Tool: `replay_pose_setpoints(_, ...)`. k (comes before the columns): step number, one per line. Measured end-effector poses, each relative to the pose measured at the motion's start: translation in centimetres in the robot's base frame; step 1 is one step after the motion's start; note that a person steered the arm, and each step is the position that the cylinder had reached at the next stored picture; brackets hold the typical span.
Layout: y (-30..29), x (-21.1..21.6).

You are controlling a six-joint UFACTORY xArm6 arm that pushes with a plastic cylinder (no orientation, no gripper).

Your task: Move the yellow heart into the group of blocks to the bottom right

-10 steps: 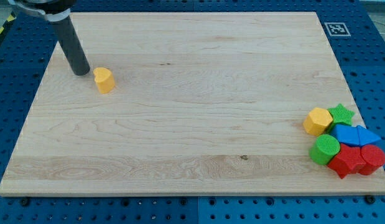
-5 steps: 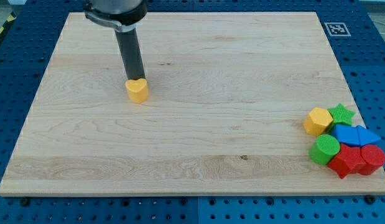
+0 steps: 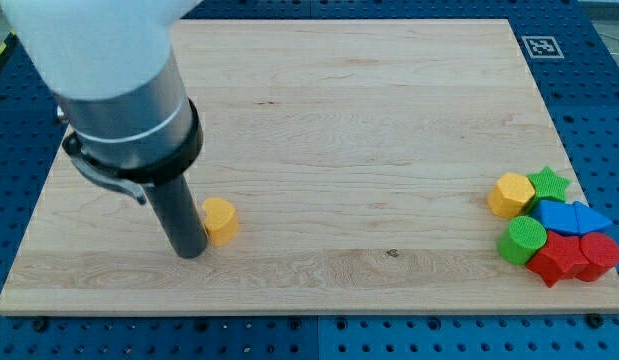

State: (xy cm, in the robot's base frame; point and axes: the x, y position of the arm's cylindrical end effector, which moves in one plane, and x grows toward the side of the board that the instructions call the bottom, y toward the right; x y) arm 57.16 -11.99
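- One block is outstanding: the yellow heart (image 3: 221, 221) lies in the lower left part of the wooden board (image 3: 339, 110), well apart from the cluster at the view's bottom right.
- Cluster contents: yellow hexagon (image 3: 511, 194), green star (image 3: 550, 183), two blue blocks (image 3: 569, 216), green cylinder (image 3: 524, 240) and two red blocks (image 3: 574, 256), packed together near the board's right edge.
- Tool state: my tip (image 3: 190, 253) is a bare rod with nothing to open or close and it holds nothing. It stands on the board at the heart's left side, touching or just beside it.
- Step in hand: the push phase, judged early, since about half the board width remains.
- Next move: drive the tip toward the view's right, slightly downward, keeping it centred behind the heart so the block does not slip off sideways.
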Motion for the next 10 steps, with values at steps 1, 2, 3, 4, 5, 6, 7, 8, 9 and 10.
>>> replay_pose_setpoints(1, 1.2, 0.1)
replay_pose_setpoints(2, 0.7, 0.1)
replay_pose_setpoints(3, -0.8, -0.9)
replay_pose_setpoints(4, -1.0, -2.8)
replay_pose_setpoints(5, 0.5, -2.9)
replay_pose_setpoints(6, 3.0, -2.9)
replay_pose_setpoints(7, 6.0, -2.9)
replay_pose_setpoints(8, 9.7, -2.9)
replay_pose_setpoints(9, 13.8, -2.9)
replay_pose_setpoints(10, 18.3, -2.9)
